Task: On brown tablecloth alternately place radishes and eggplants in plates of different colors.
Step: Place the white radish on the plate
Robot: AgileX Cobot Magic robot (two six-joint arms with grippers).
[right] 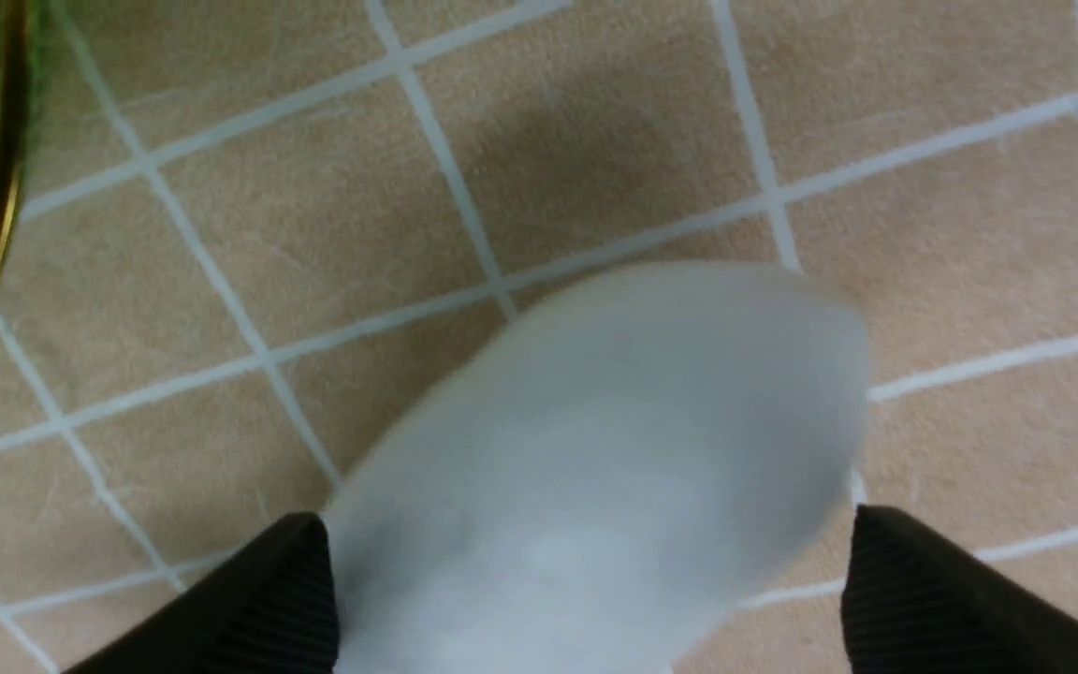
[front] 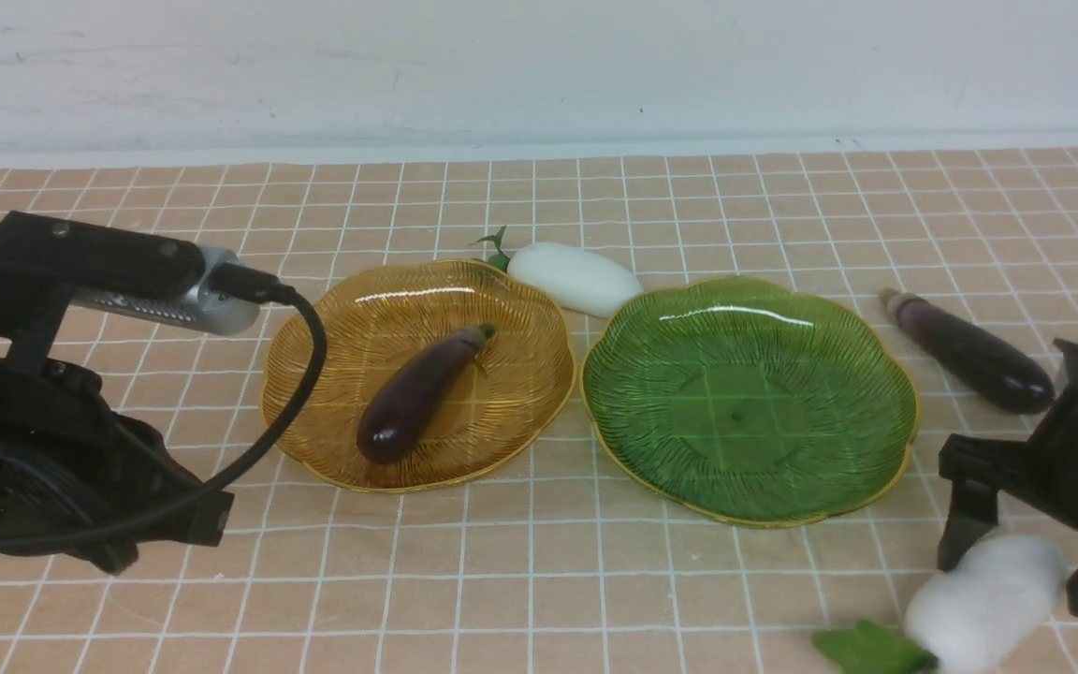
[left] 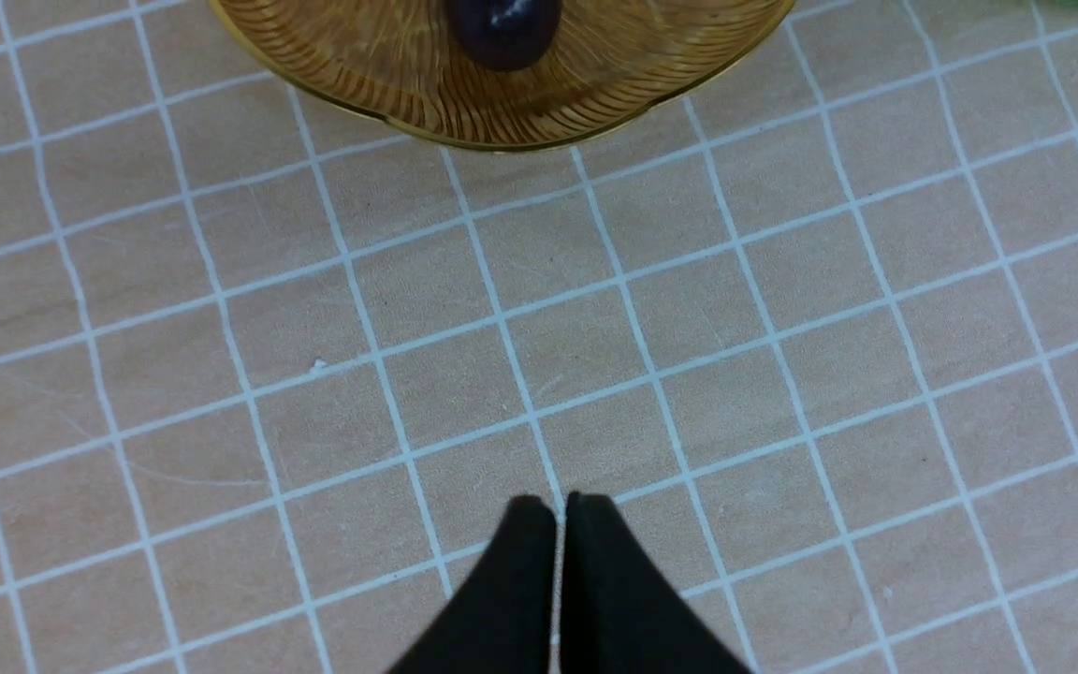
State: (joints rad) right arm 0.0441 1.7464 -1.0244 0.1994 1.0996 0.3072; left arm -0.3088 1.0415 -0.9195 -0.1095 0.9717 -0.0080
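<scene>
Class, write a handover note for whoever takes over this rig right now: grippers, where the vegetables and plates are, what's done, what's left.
Left gripper: shut, empty, over bare tablecloth near the amber plate.
Right gripper: fingers straddle the near radish; it's open, not gripping yet.
The amber plate holds one eggplant. Green plate is empty. Second eggplant lies on the cloth to the green plate's right. The far radish lies on the cloth behind the gap between the plates.
Done: one eggplant plated.
Left: probably the near radish into the green plate, then the other two.
</scene>
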